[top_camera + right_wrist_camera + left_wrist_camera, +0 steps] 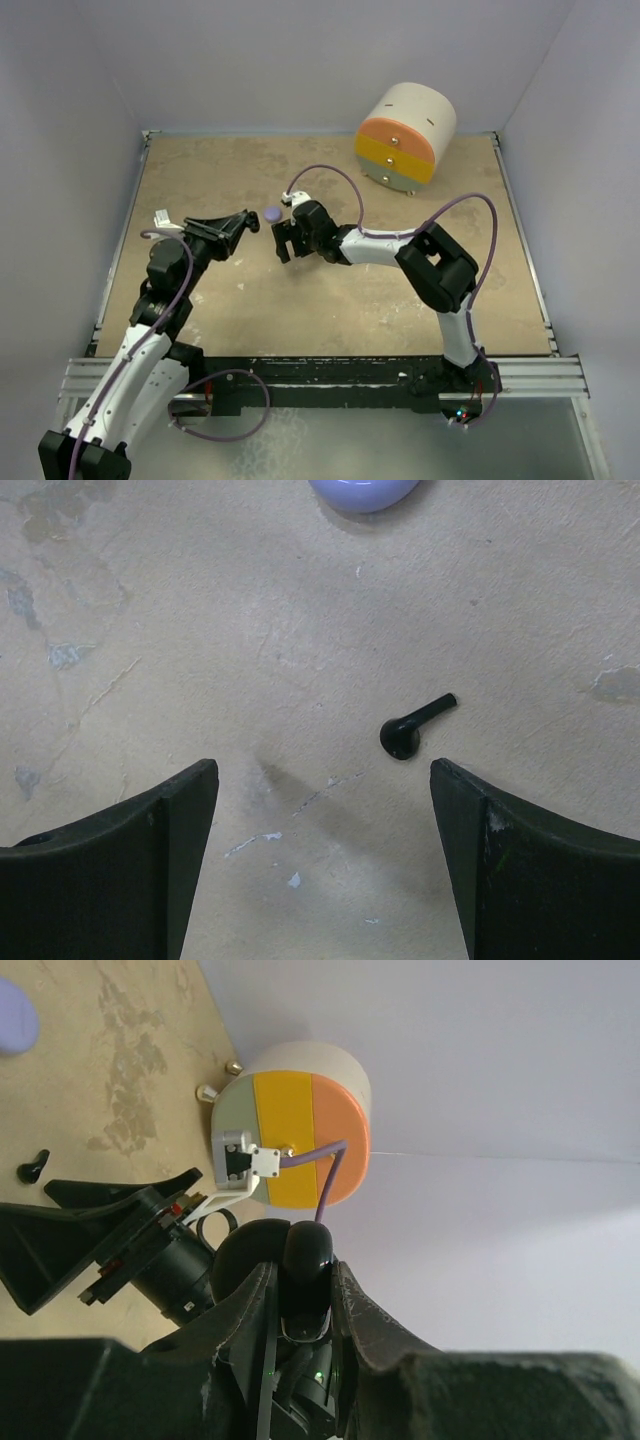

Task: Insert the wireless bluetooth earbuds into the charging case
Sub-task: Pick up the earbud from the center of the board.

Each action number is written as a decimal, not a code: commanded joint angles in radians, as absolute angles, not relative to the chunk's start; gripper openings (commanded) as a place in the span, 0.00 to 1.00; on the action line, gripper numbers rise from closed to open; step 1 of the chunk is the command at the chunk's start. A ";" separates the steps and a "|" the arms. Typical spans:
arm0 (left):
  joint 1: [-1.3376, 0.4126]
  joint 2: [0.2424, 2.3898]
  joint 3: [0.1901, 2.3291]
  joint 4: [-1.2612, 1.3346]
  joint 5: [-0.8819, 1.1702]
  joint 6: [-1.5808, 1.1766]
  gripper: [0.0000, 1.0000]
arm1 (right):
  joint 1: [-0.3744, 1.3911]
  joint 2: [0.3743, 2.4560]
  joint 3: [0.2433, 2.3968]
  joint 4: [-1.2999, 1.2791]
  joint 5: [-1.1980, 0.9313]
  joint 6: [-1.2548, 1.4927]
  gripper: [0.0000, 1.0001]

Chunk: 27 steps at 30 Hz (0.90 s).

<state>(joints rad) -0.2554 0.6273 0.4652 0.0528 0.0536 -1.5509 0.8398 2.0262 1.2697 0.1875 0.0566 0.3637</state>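
Note:
My left gripper [248, 222] [300, 1272] is shut on a glossy black round charging case [305, 1245], held above the table. One black earbud [408, 732] lies on the table; it also shows in the left wrist view [33, 1167]. My right gripper [283, 243] [322, 780] is open and empty, pointing down, and the earbud lies just ahead of its right finger [510, 870]. A lavender round case [272, 213] [365, 488] [12, 1015] sits on the table between the two grippers. No lavender earbuds and no second black earbud show.
A round cream drawer unit [405, 135] [290, 1130] with orange, yellow and grey-green fronts stands at the back right. White walls close in the table on the left, back and right. The right arm's purple cable [340, 180] loops above its wrist.

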 commanded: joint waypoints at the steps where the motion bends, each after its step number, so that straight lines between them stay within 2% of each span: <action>1: -0.249 0.605 0.522 0.011 0.017 -1.520 0.00 | 0.846 2.037 1.277 0.233 0.045 0.379 0.88; 22: -0.247 0.577 0.522 -0.014 0.016 -1.522 0.00 | 0.908 2.132 1.413 0.198 0.046 0.390 0.88; 27: -0.247 0.577 0.520 -0.013 0.017 -1.523 0.00 | 0.917 2.037 1.382 0.200 0.104 0.383 0.86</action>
<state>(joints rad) -0.2554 0.5884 0.4828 -0.0235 0.0364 -1.5253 0.9085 2.1242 1.3815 0.2207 0.0605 0.3756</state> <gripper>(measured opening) 0.224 0.865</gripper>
